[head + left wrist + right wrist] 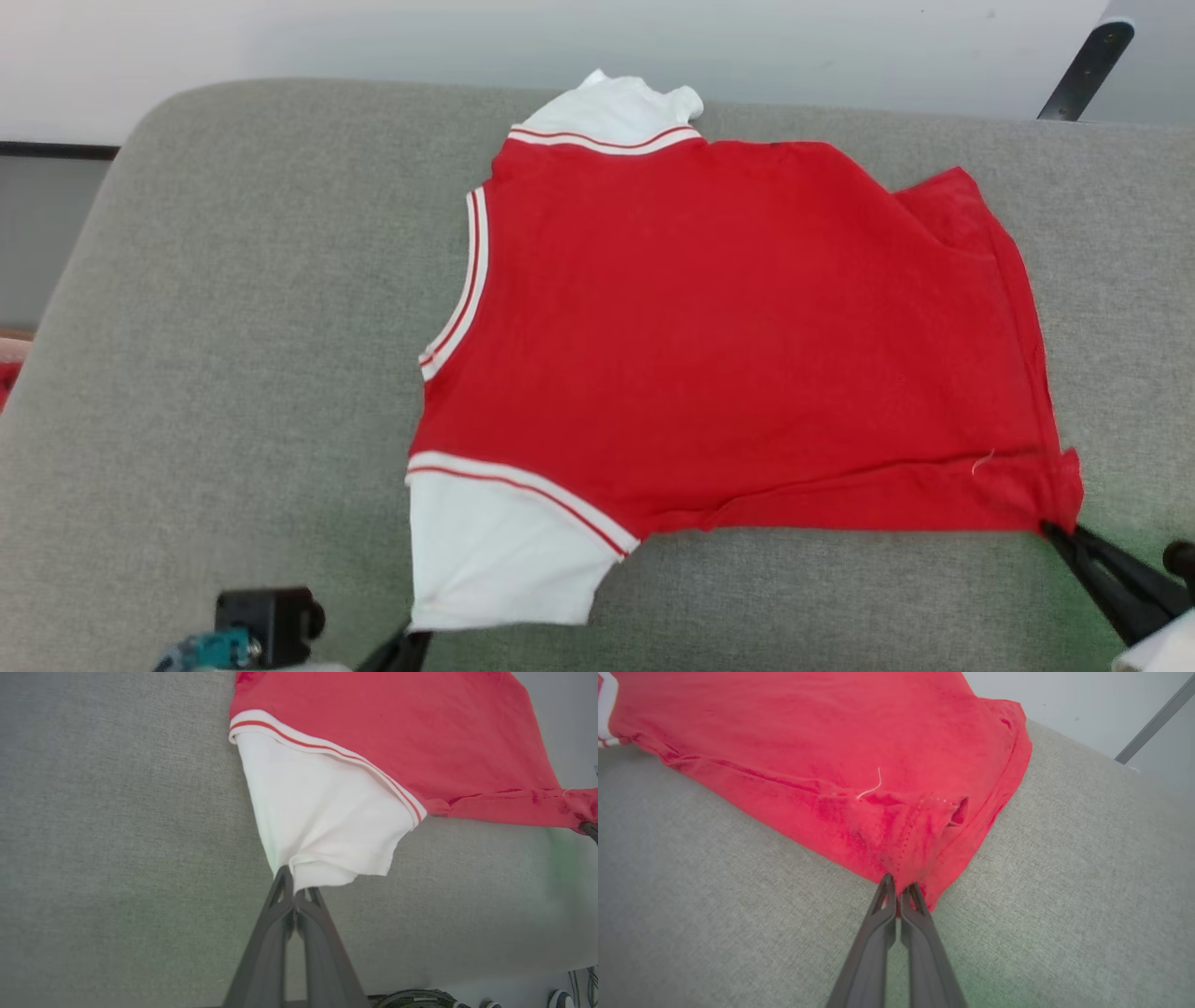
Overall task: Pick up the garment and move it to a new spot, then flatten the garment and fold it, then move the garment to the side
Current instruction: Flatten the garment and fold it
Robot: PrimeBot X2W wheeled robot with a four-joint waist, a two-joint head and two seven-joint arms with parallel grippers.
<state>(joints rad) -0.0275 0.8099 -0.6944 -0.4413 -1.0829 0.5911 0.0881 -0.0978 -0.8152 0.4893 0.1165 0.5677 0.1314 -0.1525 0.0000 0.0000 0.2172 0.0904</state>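
The garment (728,327), a red shirt with white sleeves and striped trim, lies spread on the grey cushioned surface (233,373) with its plain red side up. My left gripper (295,887) is shut on the hem of the near white sleeve (322,812); in the head view it (411,637) sits at that sleeve's lower corner. My right gripper (899,885) is shut on the red bottom corner (915,849) of the garment, seen in the head view (1050,528) at the lower right. The far white sleeve (616,107) reaches the back edge.
A pale wall (467,37) rises behind the cushion's rounded back edge. A dark metal strut (1088,70) leans at the upper right. Cables (411,998) lie below the cushion's edge in the left wrist view. Bare grey fabric stretches to the garment's left.
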